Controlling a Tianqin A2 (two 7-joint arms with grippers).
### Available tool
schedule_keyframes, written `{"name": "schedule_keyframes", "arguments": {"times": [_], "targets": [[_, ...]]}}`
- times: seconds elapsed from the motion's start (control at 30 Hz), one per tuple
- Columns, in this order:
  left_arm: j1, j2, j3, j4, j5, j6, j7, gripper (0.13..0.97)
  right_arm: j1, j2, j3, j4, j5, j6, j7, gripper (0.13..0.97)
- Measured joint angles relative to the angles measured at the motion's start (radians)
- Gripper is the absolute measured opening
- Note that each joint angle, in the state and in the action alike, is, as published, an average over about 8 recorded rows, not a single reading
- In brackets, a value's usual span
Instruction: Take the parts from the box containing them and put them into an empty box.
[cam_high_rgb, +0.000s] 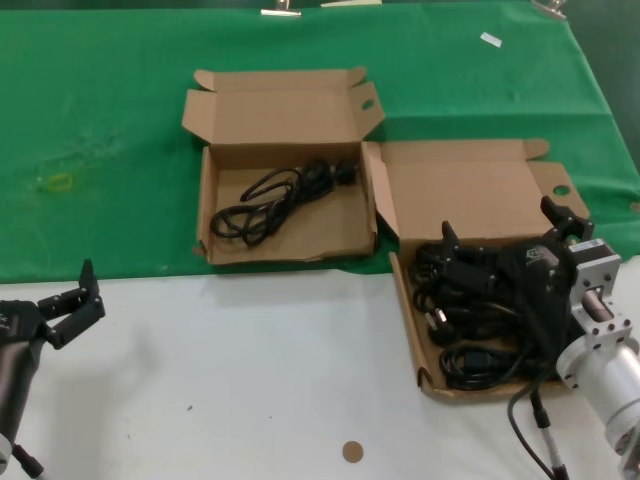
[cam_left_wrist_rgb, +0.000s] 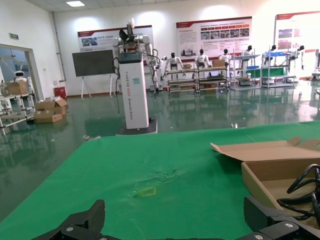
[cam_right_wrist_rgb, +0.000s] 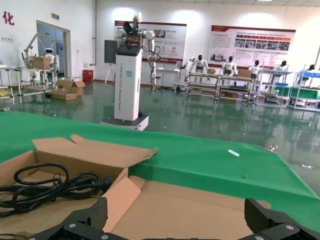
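Observation:
The box containing them (cam_high_rgb: 470, 185) stands at the right, its lid laid back, and a tangled mass of black cables, the parts (cam_high_rgb: 470, 325), fills its tray. My right gripper (cam_high_rgb: 500, 222) hovers open just above that mass, holding nothing. In the right wrist view its open fingers (cam_right_wrist_rgb: 85, 220) frame the bare lid (cam_right_wrist_rgb: 200, 205). The other box (cam_high_rgb: 275, 115), with a ragged front edge, sits to the left on the green cloth and holds one coiled cable (cam_high_rgb: 280, 195). My left gripper (cam_high_rgb: 70, 305) waits open at the near left, away from both boxes.
Both boxes lie where the green cloth (cam_high_rgb: 100, 120) meets the white table front (cam_high_rgb: 250, 370). A small brown disc (cam_high_rgb: 352, 451) lies on the white surface. A yellow mark (cam_left_wrist_rgb: 148, 191) sits on the cloth at far left. The right arm's own cable hangs near the front edge.

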Motion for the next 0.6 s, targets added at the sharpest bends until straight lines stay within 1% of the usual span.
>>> {"name": "schedule_keyframes", "arguments": {"times": [0.6], "targets": [[0.000, 0.000, 0.000, 0.000, 0.000, 0.000, 0.000, 0.966, 0.000, 0.000, 0.000, 0.000, 0.000, 0.000, 0.000, 0.966]]}}
